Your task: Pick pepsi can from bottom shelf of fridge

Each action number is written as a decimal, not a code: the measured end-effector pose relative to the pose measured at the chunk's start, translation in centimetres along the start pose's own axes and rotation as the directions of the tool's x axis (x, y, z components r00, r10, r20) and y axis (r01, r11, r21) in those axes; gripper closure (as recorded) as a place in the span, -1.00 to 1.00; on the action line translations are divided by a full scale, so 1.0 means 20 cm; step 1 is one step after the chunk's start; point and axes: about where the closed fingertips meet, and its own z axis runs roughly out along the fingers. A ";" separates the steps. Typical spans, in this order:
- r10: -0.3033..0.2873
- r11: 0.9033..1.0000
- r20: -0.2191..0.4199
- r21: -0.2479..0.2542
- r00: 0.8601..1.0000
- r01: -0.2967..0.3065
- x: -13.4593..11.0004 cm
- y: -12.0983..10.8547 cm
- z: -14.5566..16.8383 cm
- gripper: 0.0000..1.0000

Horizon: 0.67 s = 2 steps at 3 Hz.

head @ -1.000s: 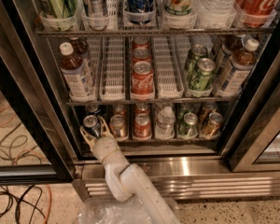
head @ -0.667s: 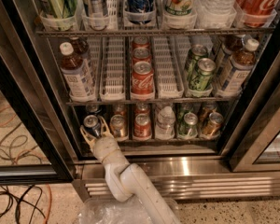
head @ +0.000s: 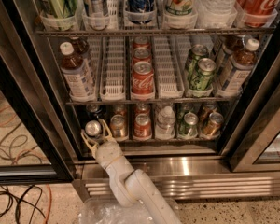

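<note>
The fridge (head: 144,164) stands open in front of me, steel base below and wire racks above. On the bottom shelf (head: 168,147), at the far left, a can with a silver top and pull tab stands upright; this is the pepsi can (head: 93,126), its blue side mostly hidden in shadow. My gripper (head: 94,134) sits right at this can, reaching in over the front rail at the end of the white arm (head: 130,185). The gripper hides the can's lower body.
To the right on the bottom shelf stand gold-brown cans (head: 118,125), a red can (head: 142,124), a clear bottle (head: 164,121) and green cans (head: 189,124). Tea bottles (head: 77,73) and Coca-Cola cans (head: 142,76) fill the rack above. Black door frames flank the opening; cables lie on the floor at left.
</note>
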 end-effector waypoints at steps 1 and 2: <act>-0.017 0.999 0.050 -0.047 0.999 0.019 -0.07 0.04 -0.03 1.00; -0.030 0.996 0.083 -0.084 0.996 0.037 -0.12 0.07 -0.04 1.00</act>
